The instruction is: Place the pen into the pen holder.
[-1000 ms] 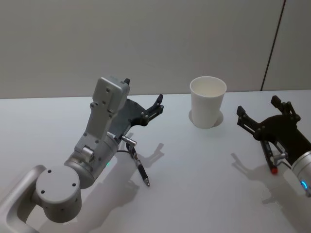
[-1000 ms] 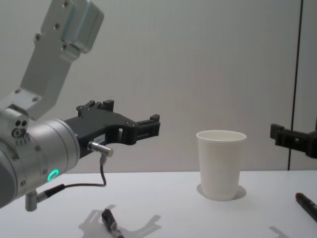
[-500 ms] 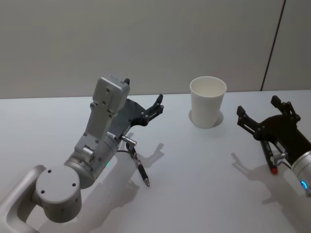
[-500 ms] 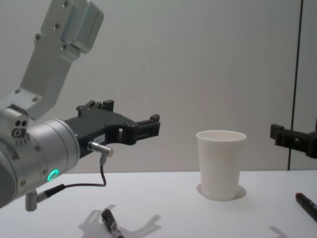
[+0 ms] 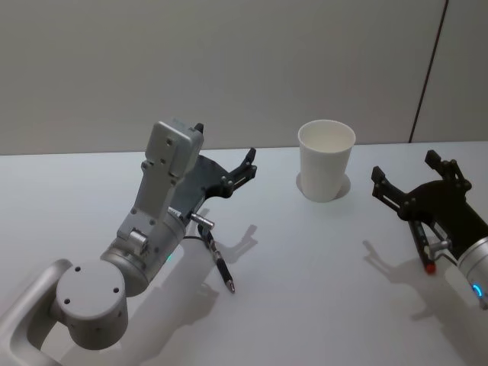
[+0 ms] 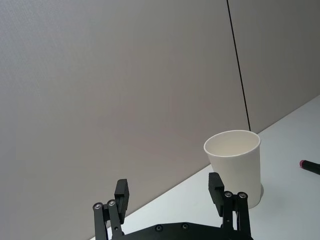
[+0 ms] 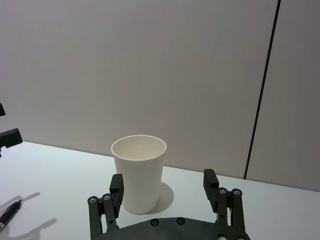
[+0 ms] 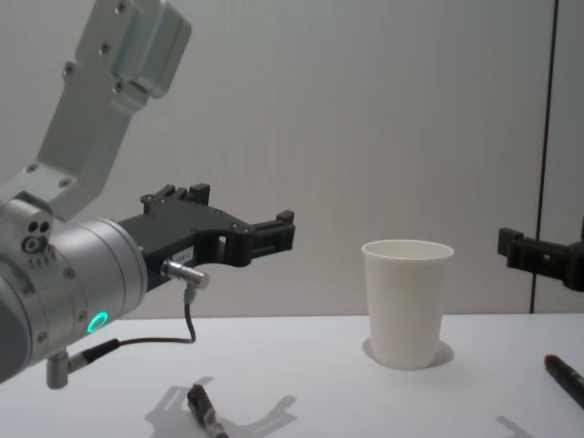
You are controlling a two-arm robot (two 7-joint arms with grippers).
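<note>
Head view: pen (image 5: pixel 223 272) flat on table (image 5: pixel 305 313), not yet gripped

The left gripper (image 5: pixel 225 143) hovers over the table's left half, jaws spread wide and empty. The pen lies left of centre, just beside that arm and well apart from the pen holder (image 5: pixel 326 160), which stands upright near the far edge. The right gripper (image 5: pixel 404 166) hangs over the right side, likewise open and empty, above a red-ended pen (image 5: pixel 430 266). The pen is judged light, rigid and smooth, so it may roll. Grip it across the mid-barrel. The paper holder probably tips easily.
</note>
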